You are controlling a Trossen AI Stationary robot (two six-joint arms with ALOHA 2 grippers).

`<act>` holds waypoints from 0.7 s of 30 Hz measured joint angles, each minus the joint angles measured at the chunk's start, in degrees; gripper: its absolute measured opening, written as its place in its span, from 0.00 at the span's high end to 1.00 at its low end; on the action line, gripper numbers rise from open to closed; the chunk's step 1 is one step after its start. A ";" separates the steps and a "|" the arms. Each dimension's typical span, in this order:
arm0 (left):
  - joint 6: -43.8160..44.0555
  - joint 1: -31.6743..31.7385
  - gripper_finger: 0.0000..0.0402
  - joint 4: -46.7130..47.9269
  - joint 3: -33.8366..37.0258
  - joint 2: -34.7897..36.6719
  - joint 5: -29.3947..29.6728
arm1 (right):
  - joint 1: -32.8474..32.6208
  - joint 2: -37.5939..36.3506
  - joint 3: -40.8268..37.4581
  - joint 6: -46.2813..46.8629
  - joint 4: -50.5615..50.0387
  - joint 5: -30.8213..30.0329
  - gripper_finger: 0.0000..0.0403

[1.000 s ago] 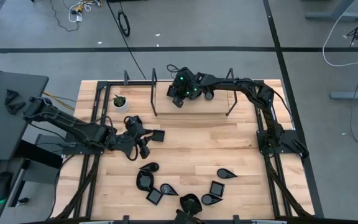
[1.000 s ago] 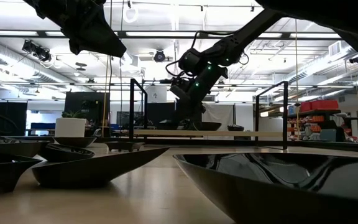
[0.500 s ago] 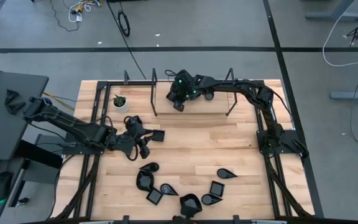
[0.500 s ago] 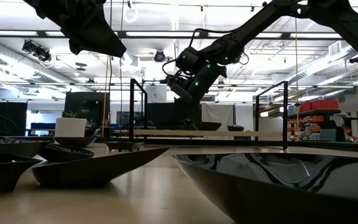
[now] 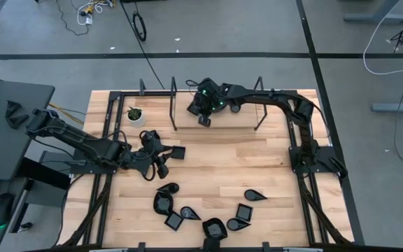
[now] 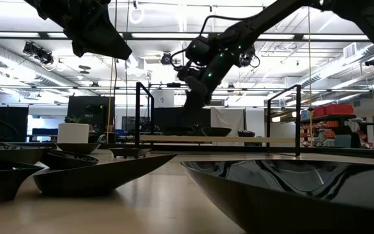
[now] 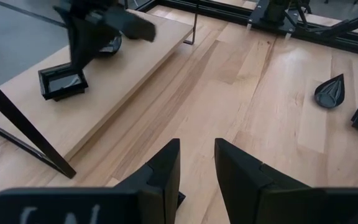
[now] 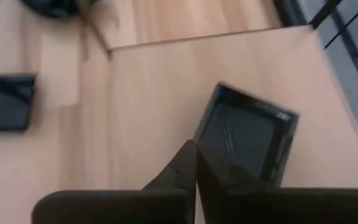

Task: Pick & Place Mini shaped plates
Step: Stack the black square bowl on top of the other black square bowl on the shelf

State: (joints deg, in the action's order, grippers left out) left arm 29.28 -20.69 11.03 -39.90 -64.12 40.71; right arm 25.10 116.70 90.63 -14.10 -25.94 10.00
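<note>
A square black mini plate (image 8: 247,140) lies flat on the raised wooden shelf (image 7: 135,56) at the table's far side, also in the left wrist view (image 7: 61,82). My right gripper (image 8: 195,155) hangs shut just above that plate's edge, clear of the shelf in the low view (image 6: 192,107). My left gripper (image 7: 196,149) waits over the table's left middle (image 5: 165,157), fingers apart with bare wood between them. Another square plate (image 5: 178,152) shows just beyond its fingertips; whether they touch it I cannot tell.
A rounded plate (image 5: 234,108) sits farther along the shelf. Several more black plates (image 5: 208,210) lie scattered near the table's front edge, among them a teardrop one (image 7: 331,92). A white pot with a plant (image 5: 136,115) stands at the far left. Black shelf legs rise at both shelf ends.
My right gripper has risen from the shelf and drifted slightly toward the table's front edge, rolling at the wrist, and has stayed shut. The square plate on the shelf stays where it was.
</note>
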 joint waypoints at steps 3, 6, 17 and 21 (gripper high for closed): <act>-0.01 0.00 0.74 -0.01 0.00 0.00 0.00 | -0.66 -0.76 0.03 -0.84 -4.59 0.08 0.97; -0.01 0.00 0.74 -0.02 0.00 0.00 0.00 | -0.79 -0.24 0.02 -1.86 -8.25 -0.54 0.97; 0.01 -0.02 0.74 -0.07 0.00 0.00 -0.02 | 0.42 1.08 0.02 -1.25 -5.69 -8.06 0.97; 0.02 -0.02 0.74 -0.05 0.00 0.00 -0.02 | 0.42 1.27 -0.02 -1.38 -6.55 -6.52 0.97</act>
State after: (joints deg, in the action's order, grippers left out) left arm 29.30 -20.71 10.98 -39.90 -64.12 40.69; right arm 25.52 117.97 90.61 -15.49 -32.49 3.49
